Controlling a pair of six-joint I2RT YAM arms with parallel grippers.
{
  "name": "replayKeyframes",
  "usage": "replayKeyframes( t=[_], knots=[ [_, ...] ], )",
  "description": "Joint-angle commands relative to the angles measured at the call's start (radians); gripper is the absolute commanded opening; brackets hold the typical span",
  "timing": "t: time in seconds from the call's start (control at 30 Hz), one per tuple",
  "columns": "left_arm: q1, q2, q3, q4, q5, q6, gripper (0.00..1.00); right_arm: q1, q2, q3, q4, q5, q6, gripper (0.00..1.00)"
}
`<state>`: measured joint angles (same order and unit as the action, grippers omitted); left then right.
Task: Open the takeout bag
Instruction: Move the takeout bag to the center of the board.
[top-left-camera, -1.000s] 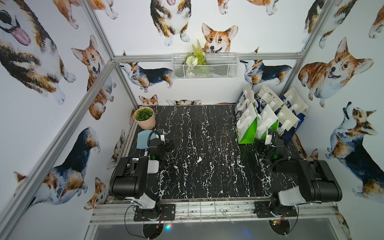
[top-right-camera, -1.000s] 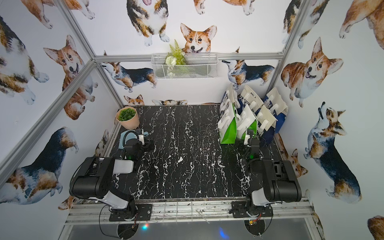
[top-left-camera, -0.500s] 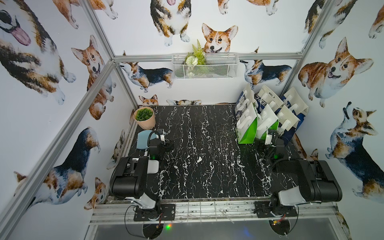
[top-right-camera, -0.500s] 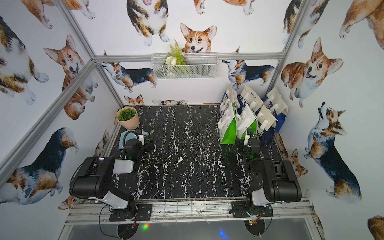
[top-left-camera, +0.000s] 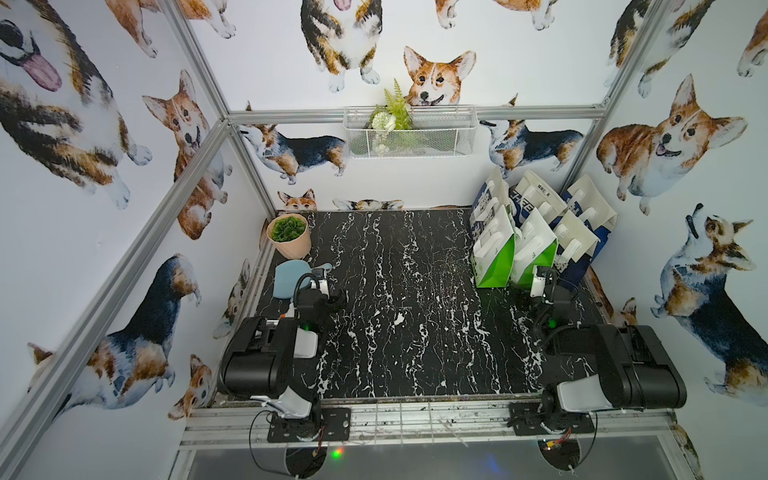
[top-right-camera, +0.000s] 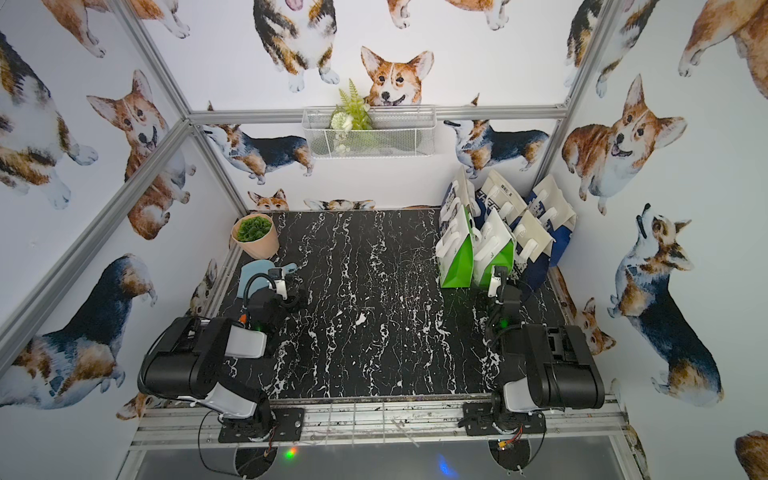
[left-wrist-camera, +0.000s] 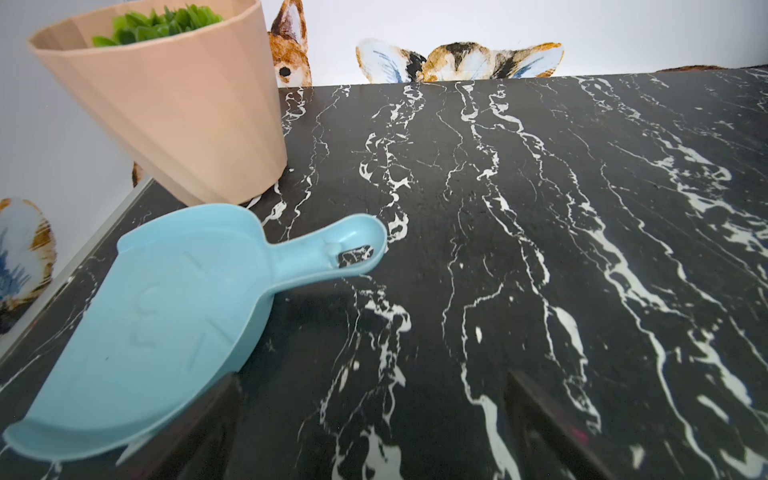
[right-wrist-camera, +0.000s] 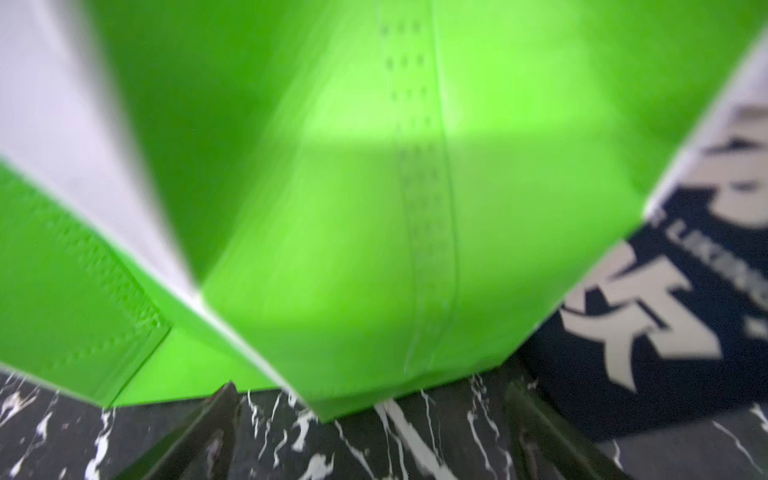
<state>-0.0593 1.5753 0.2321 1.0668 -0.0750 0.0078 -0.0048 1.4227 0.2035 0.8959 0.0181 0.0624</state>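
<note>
Plainly, the right gripper (right-wrist-camera: 370, 390) is empty. Its jaws are spread wide, low over the black marble table (top-left-camera: 395, 340), with its tips just short of the foot of a green-and-white takeout bag (right-wrist-camera: 332, 208). In both top views that bag stands upright at right of centre, its top folded shut. It sits in a tight cluster, with a second green bag (top-left-camera: 496, 266) against it on the frame's left and navy bags (right-wrist-camera: 673, 291) beside and behind it. The left gripper (left-wrist-camera: 372, 382), equally open and empty, sits at left of centre beside a blue scoop (left-wrist-camera: 158, 324), with a plant pot (left-wrist-camera: 187, 124) beyond.

The step looks like the reach for the bag. The mouth is at the top, so the gripper should probably rise and pinch one lip or handle only. The left arm could then cross to take the opposite lip. Pulling gently seems wise, since a light bag may tip or drag its neighbours.

Compared with the earlier frames, both arms have shifted slightly; bags and scoop match.
</note>
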Motion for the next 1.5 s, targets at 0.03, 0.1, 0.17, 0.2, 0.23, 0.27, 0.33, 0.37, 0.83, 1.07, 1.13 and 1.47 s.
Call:
replayKeyframes(
  t=[0.03,0.1,0.17,0.2,0.23,0.27,0.33,0.37,0.83,1.07,1.13,1.47],
  knots=[
    [0.001,0.027,-0.055,0.282,0.001,0.012,1.0,0.002,0.0,-0.076,0.27,0.013,0.016,0.99],
    [0.0,0.014,-0.042,0.244,-0.004,0.008,1.0,0.002,0.013,-0.075,0.285,0.005,0.015,0.99],
    [0.0,0.009,-0.024,0.204,0.015,0.014,1.0,0.003,0.017,-0.059,0.26,-0.005,0.013,0.99],
    [-0.001,0.001,-0.009,0.167,0.017,0.014,1.0,0.002,0.013,-0.044,0.227,-0.006,0.013,0.99],
    [0.001,-0.003,0.01,0.127,0.015,0.014,1.0,0.002,0.007,-0.031,0.194,-0.003,0.014,0.99],
    [0.0,-0.004,0.029,0.09,0.016,0.014,1.0,0.002,0.002,-0.017,0.162,-0.001,0.014,0.99],
    [0.0,-0.008,0.07,0.007,0.02,0.016,1.0,0.003,-0.004,0.012,0.103,0.003,0.014,0.99],
    [0.0,-0.009,0.095,-0.04,0.017,0.015,1.0,0.002,0.002,0.029,0.075,0.002,0.013,0.99],
    [-0.006,-0.074,0.143,-0.182,-0.055,0.004,1.0,0.003,0.017,0.127,-0.074,0.047,0.029,0.99],
    [-0.012,-0.474,0.14,-0.511,-0.096,-0.17,1.0,0.048,-0.227,0.11,-0.259,0.164,0.044,0.99],
    [-0.012,-0.548,0.133,-0.545,-0.059,-0.221,1.0,0.066,-0.355,0.15,-0.41,0.173,0.095,0.99],
    [-0.034,-0.724,0.324,-0.94,0.288,-0.436,1.0,0.074,-0.772,0.411,-0.991,-0.029,0.343,0.99]
  ],
)
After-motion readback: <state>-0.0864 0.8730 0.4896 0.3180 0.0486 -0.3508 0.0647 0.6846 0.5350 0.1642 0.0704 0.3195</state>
